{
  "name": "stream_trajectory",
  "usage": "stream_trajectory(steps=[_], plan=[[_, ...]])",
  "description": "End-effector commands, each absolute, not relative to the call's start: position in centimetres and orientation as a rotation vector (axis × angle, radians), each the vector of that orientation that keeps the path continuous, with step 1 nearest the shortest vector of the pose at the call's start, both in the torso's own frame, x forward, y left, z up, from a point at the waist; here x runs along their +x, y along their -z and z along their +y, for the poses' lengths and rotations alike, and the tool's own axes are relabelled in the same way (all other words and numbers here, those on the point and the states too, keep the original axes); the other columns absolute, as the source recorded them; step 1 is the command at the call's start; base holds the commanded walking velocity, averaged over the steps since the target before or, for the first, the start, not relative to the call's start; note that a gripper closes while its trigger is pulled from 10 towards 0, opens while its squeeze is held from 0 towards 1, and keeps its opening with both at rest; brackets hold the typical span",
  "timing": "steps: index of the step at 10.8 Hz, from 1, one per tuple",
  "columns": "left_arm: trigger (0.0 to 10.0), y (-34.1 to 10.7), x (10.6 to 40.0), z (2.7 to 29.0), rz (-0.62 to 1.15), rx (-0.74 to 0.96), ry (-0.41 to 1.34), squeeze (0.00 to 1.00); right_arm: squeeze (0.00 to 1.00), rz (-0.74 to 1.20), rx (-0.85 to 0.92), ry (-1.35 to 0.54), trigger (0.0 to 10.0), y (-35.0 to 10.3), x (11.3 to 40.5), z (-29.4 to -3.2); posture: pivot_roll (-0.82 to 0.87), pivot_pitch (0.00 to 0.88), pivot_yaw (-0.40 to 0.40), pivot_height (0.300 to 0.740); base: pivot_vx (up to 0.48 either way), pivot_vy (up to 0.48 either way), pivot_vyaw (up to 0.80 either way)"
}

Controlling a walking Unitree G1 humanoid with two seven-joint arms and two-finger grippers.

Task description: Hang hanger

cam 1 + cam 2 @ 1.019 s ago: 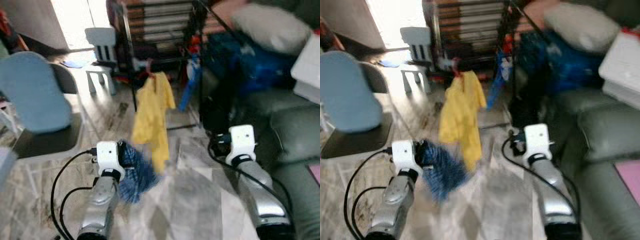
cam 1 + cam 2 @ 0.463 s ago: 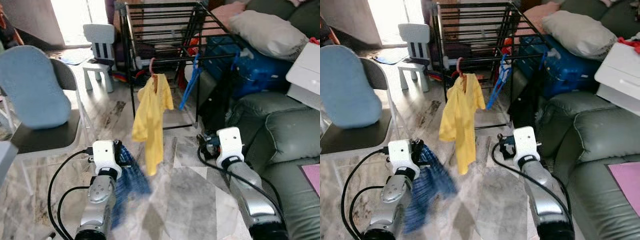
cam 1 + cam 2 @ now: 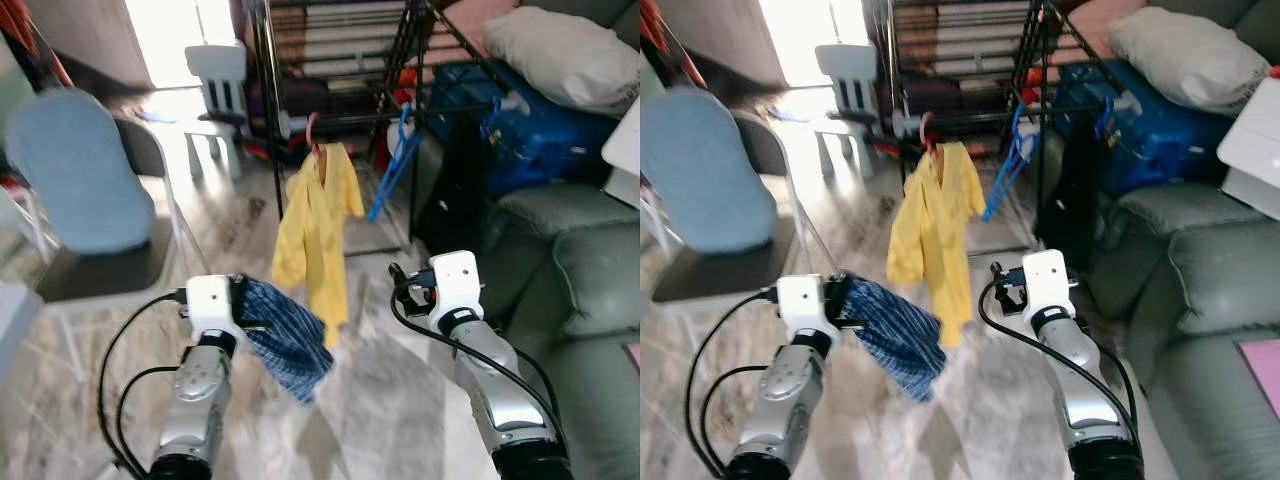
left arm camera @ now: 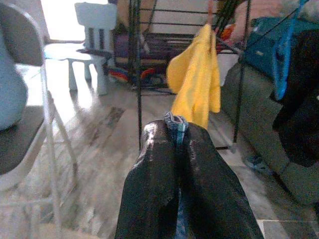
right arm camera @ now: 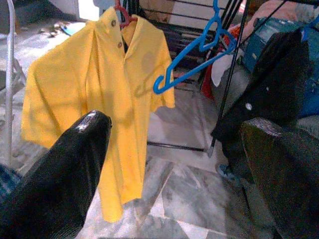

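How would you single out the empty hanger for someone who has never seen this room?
Find the black drying rack beyond the robot. On its front rail, right of the yellow shirt, hangs a blue hanger: bare, while the shirt's own hanger is pinkish-red.

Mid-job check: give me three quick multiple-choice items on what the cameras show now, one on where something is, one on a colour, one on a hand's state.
1. Where does the yellow shirt hang?
A. On the black drying rack
B. Over the grey chair
C. On the sofa arm

2. What colour is the empty hanger beside the shirt?
A. Red
B. Blue
C. White

3. How is the left hand?
A. Open and empty
B. Shut on the blue checked cloth
C. Gripping the rack

Answers: 1 A, its hanger hooks on a rack bar. 2 B, it shows bright blue in the right wrist view. 3 B, the fingers pinch cloth in the left wrist view.
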State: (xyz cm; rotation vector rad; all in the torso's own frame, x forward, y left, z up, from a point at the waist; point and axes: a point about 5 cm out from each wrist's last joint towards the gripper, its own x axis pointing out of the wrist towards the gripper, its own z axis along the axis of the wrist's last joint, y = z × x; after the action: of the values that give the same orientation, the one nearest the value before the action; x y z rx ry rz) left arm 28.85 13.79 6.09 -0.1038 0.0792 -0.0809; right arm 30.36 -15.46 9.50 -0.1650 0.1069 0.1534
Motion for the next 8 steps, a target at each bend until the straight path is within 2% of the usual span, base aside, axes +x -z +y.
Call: stream_trajectory(steps=[1,8], plan=[[10.0,-6.37,29.13,13.84,0.069,-0.097,0.089,0.0,0.0,0.101,-0.164,-0.154,10.0,-9.58,30.55,-15.19,-0.18,0.0,0.04,0.74,0.435,0.0,0.0],[10.0,-6.46,29.48,13.42,0.071,-0.108,0.102,0.0,0.0,0.096,-0.169,-0.15,10.0,-9.62,30.72,-15.31,-0.19,0.0,0.042,0.74,0.436,0.0,0.0]])
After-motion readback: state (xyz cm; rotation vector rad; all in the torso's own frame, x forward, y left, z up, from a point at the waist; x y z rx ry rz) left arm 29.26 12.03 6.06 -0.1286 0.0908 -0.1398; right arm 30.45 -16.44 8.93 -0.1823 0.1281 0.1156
